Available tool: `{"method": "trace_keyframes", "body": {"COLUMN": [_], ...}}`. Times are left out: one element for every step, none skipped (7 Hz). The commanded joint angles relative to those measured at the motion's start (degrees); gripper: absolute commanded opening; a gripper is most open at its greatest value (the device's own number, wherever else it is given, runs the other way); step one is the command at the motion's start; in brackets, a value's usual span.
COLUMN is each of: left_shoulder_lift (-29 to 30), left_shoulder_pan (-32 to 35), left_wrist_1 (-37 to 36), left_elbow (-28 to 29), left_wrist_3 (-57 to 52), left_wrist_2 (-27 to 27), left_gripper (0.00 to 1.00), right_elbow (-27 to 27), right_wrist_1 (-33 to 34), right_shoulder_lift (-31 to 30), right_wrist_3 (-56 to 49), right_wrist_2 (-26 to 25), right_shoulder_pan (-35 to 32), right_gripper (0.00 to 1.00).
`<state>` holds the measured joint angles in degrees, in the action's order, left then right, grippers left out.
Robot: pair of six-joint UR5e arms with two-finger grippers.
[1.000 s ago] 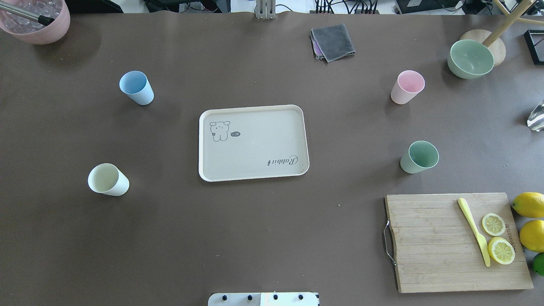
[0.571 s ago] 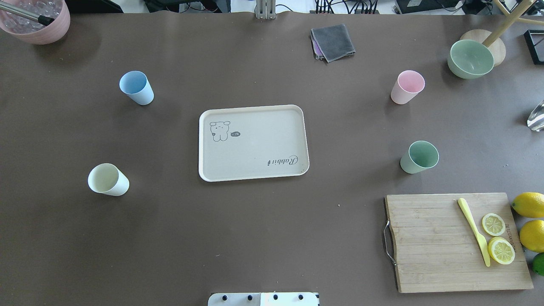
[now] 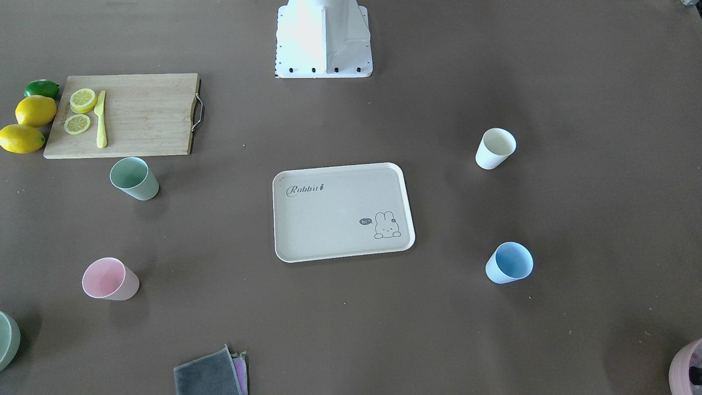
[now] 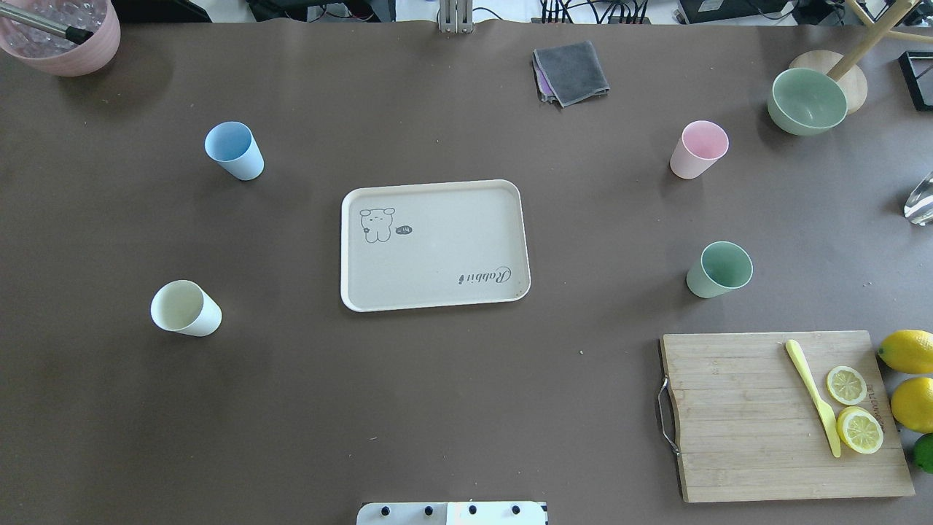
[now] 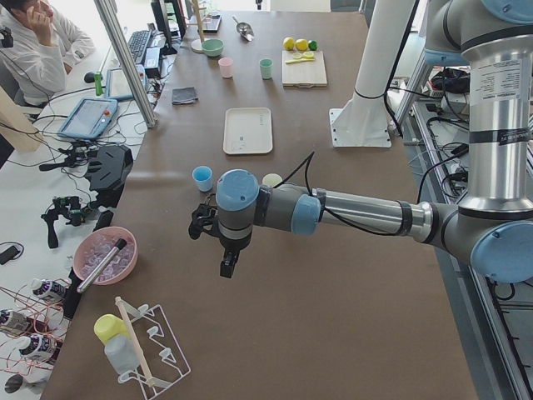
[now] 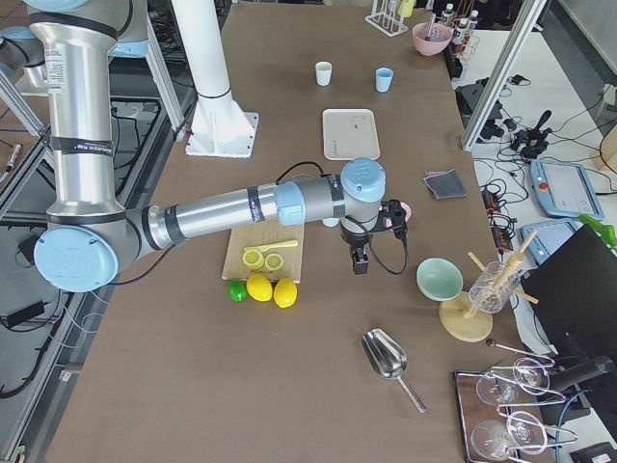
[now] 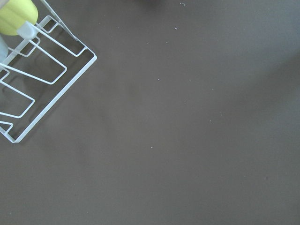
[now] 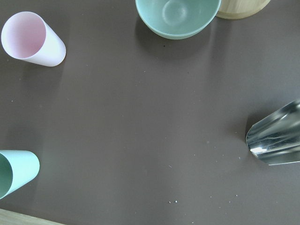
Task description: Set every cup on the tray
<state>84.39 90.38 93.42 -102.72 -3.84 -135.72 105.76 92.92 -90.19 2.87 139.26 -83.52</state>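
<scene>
The cream tray [image 4: 437, 248] lies bare at the table's middle and shows in the front view [image 3: 334, 219]. Four cups stand upright on the table around it. The blue cup [image 4: 235, 150] and the cream cup [image 4: 185, 308] are to its left. The pink cup [image 4: 698, 149] and the green cup [image 4: 719, 269] are to its right, and both show in the right wrist view [image 8: 33, 39] [image 8: 14, 172]. My left gripper [image 5: 218, 246] hangs beyond the blue and cream cups. My right gripper [image 6: 376, 239] hangs beyond the pink cup. I cannot tell whether either is open or shut.
A wooden cutting board [image 4: 736, 415] with a yellow knife and lemon slices lies at the near right, with lemons beside it. A green bowl [image 4: 807, 100] stands far right, a grey cloth [image 4: 571, 71] at the far middle, a mauve container [image 4: 62, 33] far left. A metal scoop [image 8: 276, 138] and a white rack [image 7: 33, 70] lie at the table's ends.
</scene>
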Motion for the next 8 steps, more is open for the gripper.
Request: {"method": "trace_keyframes", "body": {"left_shoulder_lift": [-0.28,-0.28,-0.72,-1.76,-1.78,-1.78,-1.69,-1.69], "left_shoulder_pan": [-0.03,-0.99,-3.78,-6.94,-9.84,-11.96,-13.20,-14.08], "left_wrist_1": [0.97,1.49,4.02,7.44,10.96,12.99,13.53,13.54], "left_elbow": [-0.11,-0.63,-2.64,-3.44,-3.45,-3.45,-3.71,-4.32], "left_wrist_3": [0.23,2.93,9.14,14.59,20.30,23.06,23.96,24.05], "left_wrist_2": [0.02,-0.07,-0.07,0.02,0.02,0.11,0.11,0.20], "left_gripper": [0.98,0.98,0.98,0.98,0.98,0.98,0.98,0.98], "right_elbow": [1.20,2.86,5.14,5.77,5.34,5.08,2.98,0.79], "right_wrist_1": [0.06,0.06,-0.02,-3.07,-9.10,-15.86,-21.94,-26.69], "right_shoulder_lift": [0.01,0.01,0.10,-0.42,-1.82,-2.62,-3.24,-2.63], "right_wrist_3": [1.69,7.10,12.37,13.03,16.43,23.69,29.16,33.91], "right_wrist_2": [0.14,0.05,-0.21,-0.13,-0.91,-1.96,-3.45,-6.16], "right_shoulder_pan": [2.47,5.79,10.08,12.74,16.85,19.94,24.06,27.84], "right_gripper": [1.00,1.00,0.99,0.99,0.99,0.99,0.98,0.95]}}
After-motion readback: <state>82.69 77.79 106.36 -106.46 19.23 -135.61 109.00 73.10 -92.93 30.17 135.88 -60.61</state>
